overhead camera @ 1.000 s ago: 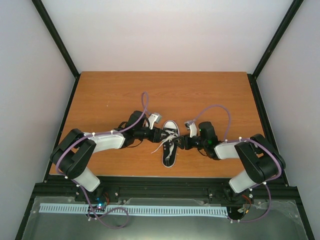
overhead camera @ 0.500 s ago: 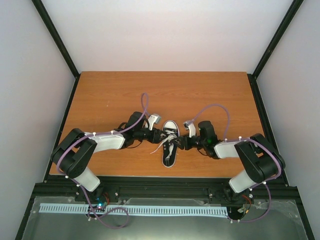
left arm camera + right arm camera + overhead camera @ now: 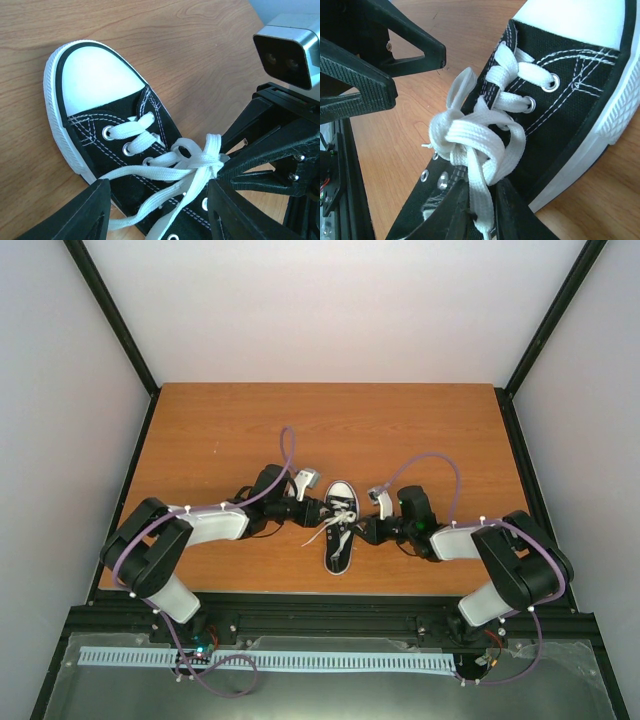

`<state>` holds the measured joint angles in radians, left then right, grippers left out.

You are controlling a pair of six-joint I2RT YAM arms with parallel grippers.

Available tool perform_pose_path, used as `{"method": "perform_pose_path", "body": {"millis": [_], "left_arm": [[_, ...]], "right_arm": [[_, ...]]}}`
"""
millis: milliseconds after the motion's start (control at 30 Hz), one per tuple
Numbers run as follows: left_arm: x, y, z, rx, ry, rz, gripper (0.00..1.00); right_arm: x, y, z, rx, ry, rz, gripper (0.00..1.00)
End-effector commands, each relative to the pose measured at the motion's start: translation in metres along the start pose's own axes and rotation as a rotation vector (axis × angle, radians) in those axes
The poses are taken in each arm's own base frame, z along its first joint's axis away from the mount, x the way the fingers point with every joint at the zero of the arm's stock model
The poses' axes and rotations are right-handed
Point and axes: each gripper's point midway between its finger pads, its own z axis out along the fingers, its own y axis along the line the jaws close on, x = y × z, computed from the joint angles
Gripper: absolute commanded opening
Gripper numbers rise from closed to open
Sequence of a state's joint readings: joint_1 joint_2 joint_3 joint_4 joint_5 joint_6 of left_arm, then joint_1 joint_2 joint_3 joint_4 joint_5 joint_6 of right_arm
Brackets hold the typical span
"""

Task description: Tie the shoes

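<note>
From above, my left hand [image 3: 316, 510] and right hand [image 3: 362, 531] reach in low beside the shoe [image 3: 339, 548] on the table [image 3: 220, 420]. Left camera: my left hand is part open over it. Right camera: my right hand pinches the white lace [image 3: 470, 145].

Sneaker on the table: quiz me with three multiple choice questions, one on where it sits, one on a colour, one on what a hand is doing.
1. Where is the sneaker? A between the left hand and right hand; B far left corner; C far right corner.
2. Toe cap colour? A red; B white; C black.
3. Right hand's state? A wide open; B gripping the sole; C shut on the laces.
A: the hands flank it. B: plainly white. C: it pinches a lace.
</note>
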<state>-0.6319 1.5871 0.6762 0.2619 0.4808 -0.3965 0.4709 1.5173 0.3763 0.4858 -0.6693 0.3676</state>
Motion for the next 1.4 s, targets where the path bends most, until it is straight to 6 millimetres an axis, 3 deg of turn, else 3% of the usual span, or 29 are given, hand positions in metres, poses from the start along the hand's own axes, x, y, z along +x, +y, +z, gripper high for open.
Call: {"method": "perform_pose_path", "body": {"millis": [0,167,333,567,733,1067,1367], "left_arm": [[-0.013,-0.003,-0.008,-0.003,-0.054,-0.002,0.55],[-0.014,0.01,-0.013,-0.035,-0.078,-0.078,0.54],[-0.014,0.009,-0.015,-0.022,-0.084,-0.084,0.55],[-0.014,0.01,-0.015,-0.027,-0.086,-0.086,0.55],[-0.014,0.015,-0.018,-0.042,-0.1,-0.122,0.54],[-0.015,0.01,-0.017,0.004,-0.107,-0.185,0.55],[-0.015,0.004,-0.008,0.06,-0.073,-0.195,0.55]], "right_arm": [[-0.001,0.0,-0.005,0.018,-0.014,-0.005,0.16],[0.001,0.0,-0.012,0.045,-0.022,0.01,0.17],[0.003,0.003,-0.016,0.039,-0.023,0.013,0.22],[-0.002,0.002,-0.016,0.05,-0.039,0.002,0.03],[0.0,-0.007,-0.019,0.108,-0.045,0.044,0.03],[0.038,-0.032,-0.029,0.256,0.052,0.244,0.03],[0.058,-0.042,-0.035,0.329,0.117,0.352,0.03]]}}
